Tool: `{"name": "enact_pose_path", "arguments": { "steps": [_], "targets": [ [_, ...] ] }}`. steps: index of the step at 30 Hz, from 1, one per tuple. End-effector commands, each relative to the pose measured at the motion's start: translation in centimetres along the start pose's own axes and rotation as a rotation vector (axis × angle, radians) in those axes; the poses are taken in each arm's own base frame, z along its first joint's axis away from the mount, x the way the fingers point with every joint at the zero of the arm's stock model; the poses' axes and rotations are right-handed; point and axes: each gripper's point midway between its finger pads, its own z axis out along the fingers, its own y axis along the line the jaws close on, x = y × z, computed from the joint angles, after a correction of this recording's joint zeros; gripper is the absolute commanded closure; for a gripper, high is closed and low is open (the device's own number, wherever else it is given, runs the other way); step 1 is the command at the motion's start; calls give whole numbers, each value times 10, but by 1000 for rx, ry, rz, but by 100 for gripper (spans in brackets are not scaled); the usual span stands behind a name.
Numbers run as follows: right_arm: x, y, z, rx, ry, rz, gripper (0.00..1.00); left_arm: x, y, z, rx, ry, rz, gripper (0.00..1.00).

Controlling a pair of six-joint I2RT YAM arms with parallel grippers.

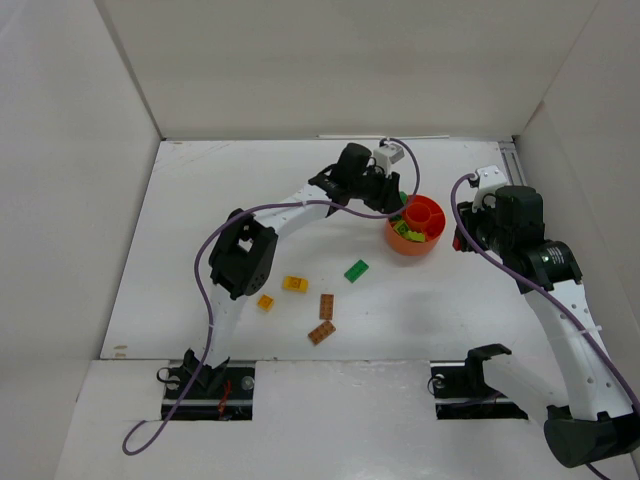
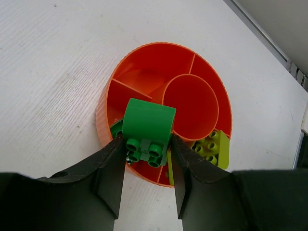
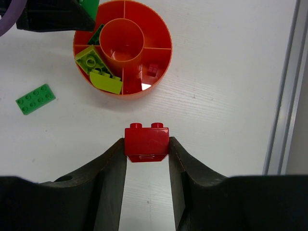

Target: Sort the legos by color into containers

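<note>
The orange-red divided bowl (image 1: 432, 247) stands right of centre. My left gripper (image 1: 388, 196) (image 2: 147, 155) is shut on a green brick (image 2: 147, 126) and holds it over the bowl's left rim. My right gripper (image 1: 468, 236) (image 3: 147, 147) is shut on a red brick (image 3: 147, 140), above the table and to the right of the bowl (image 3: 163, 53). In the bowl lie lime bricks (image 3: 90, 59) (image 2: 214, 147), a dark green one (image 3: 96, 34) and a small red one (image 3: 153, 69).
Loose on the table left of the bowl are a flat green plate (image 1: 356, 270) (image 3: 35, 98), a yellow brick (image 1: 294, 284), an orange brick (image 1: 265, 302) and two brown bricks (image 1: 326, 306) (image 1: 321, 332). White walls enclose the table.
</note>
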Motion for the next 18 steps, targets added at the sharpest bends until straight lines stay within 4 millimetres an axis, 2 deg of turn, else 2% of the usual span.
{"name": "enact_pose_path", "arguments": {
  "steps": [1, 2, 5, 11, 16, 18],
  "targets": [
    [-23, -6, -9, 27, -71, 21, 100, -16, -15, -5, 36, -26, 49, 84],
    [-19, -6, -8, 26, -62, 20, 100, -14, -22, -5, 52, -21, 62, 82],
    [-19, -6, -8, 26, -62, 20, 100, -10, -23, -5, 32, -12, 81, 69],
    [-19, -4, -8, 17, -62, 20, 100, -6, -26, -8, 15, 3, 77, 65],
    [-21, -4, -10, 17, -72, 21, 100, -9, -25, -12, -4, -3, 77, 54],
    [-17, -4, -8, 17, -62, 20, 100, -9, -26, -14, -4, -3, 77, 54]
  ]
}}
